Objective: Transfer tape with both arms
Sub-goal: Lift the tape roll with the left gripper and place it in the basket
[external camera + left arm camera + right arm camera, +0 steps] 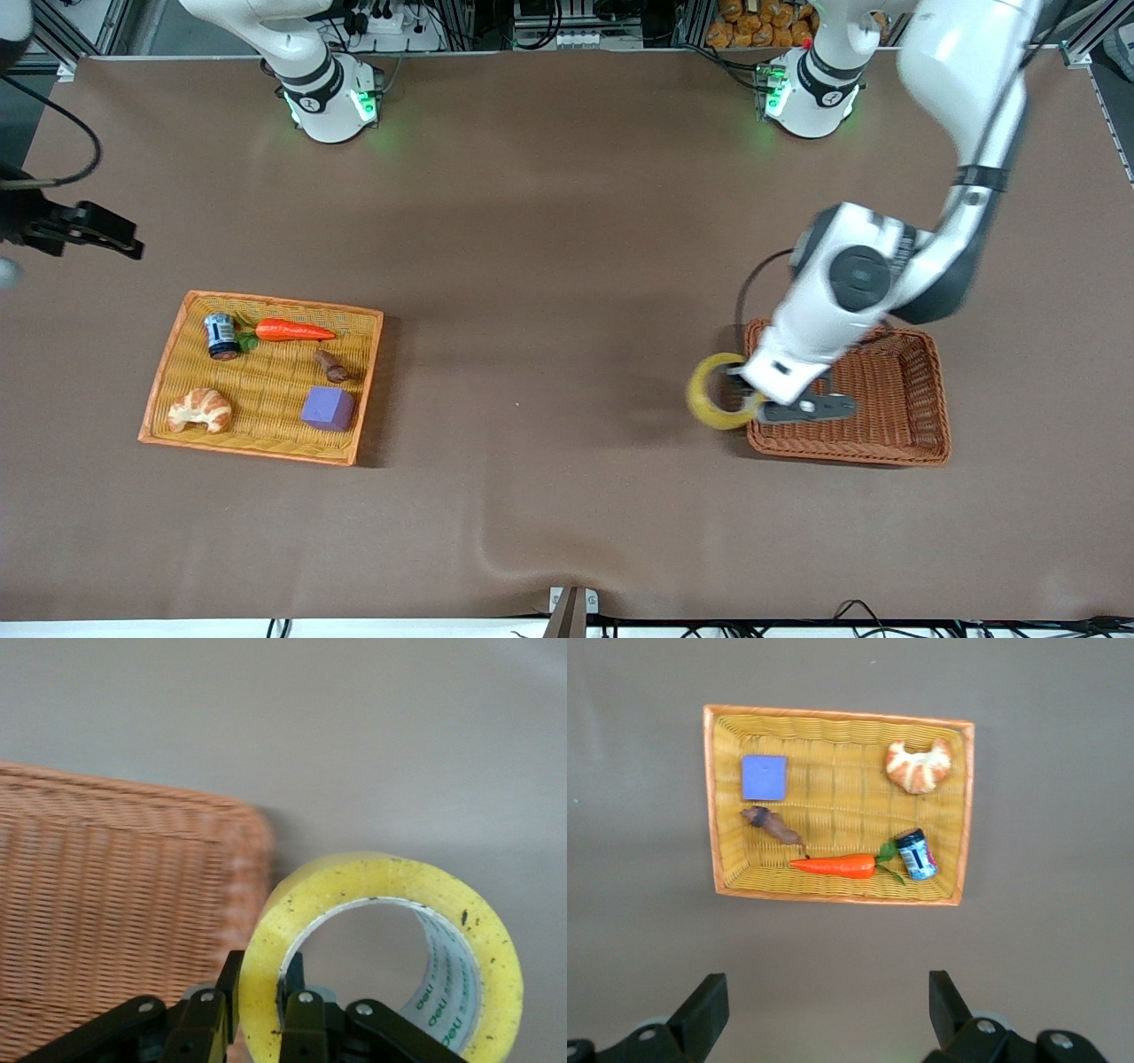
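Only readable text I can find is on the tape my left tool is pinching: green "deli" printed over and over on the grey-white inner core, around 4 o'clock inside the ring. The little can in the yellow basket has a label, but I can't read it.

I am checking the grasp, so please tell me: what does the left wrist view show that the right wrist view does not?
Only the left wrist view shows the yellowish translucent tape roll pinched through its ring wall by the left gripper, beside the brown wicker basket. Only the right wrist view shows the open right gripper above the yellow wicker tray with the purple cube and croissant. Both show the brown table cover.
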{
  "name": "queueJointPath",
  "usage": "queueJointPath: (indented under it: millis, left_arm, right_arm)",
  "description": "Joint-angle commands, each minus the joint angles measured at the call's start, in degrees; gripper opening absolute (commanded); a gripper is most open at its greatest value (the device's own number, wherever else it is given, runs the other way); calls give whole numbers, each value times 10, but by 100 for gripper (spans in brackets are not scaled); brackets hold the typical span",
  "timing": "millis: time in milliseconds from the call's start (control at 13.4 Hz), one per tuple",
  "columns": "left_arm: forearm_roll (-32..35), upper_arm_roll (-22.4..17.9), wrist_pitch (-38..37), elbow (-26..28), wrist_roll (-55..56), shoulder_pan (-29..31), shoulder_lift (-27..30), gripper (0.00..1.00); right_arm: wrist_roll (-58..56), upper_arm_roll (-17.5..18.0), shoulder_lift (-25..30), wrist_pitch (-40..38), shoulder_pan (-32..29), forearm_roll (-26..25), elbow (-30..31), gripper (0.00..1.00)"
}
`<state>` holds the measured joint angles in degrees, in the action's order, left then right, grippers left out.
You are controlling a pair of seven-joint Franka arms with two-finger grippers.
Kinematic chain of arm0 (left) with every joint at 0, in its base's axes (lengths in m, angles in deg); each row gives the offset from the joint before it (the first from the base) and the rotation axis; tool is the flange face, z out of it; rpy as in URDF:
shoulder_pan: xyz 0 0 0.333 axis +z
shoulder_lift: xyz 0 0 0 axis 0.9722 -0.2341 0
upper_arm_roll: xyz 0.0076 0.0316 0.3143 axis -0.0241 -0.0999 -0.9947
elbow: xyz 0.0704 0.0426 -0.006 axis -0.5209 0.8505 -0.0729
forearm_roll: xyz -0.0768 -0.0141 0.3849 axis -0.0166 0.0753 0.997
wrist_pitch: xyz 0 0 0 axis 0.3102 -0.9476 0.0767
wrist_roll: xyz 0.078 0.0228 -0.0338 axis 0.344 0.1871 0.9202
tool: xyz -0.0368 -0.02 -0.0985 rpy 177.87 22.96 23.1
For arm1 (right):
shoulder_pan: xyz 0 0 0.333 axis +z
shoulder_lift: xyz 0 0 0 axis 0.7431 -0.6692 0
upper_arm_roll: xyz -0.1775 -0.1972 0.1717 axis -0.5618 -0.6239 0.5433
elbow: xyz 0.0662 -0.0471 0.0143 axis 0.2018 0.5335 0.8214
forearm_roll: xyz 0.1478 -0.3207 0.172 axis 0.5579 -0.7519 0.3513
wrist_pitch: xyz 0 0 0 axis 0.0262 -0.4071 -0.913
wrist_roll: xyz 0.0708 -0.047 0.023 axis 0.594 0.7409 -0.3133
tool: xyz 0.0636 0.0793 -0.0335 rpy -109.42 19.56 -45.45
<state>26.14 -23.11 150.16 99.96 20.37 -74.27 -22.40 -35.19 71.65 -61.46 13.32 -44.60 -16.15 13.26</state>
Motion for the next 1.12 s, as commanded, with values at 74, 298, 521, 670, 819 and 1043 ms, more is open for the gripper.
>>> queueJointPath:
  millis: [74,298,521,670,819,1043]
  left_arm:
    - [-5,36,7,65,-164,125,17,0]
    - [-5,36,14,79,-224,156,-15,0]
    - [3,35,24,93,-227,167,-23,99]
    - [2,35,23,93,-226,166,-20,100]
    - [3,37,13,89,-217,163,6,100]
    - [-5,79,-67,55,-215,160,89,100]
  right_arm:
    - [-1,7,24,-3,-47,9,15,100]
    - [-18,62,33,-2,-92,9,16,100]
    - [-18,131,37,-3,-142,8,17,100]
    - [-19,148,43,1,-146,7,17,100]
    - [-19,156,45,1,-146,2,18,100]
    - [-31,157,45,1,-147,0,20,100]
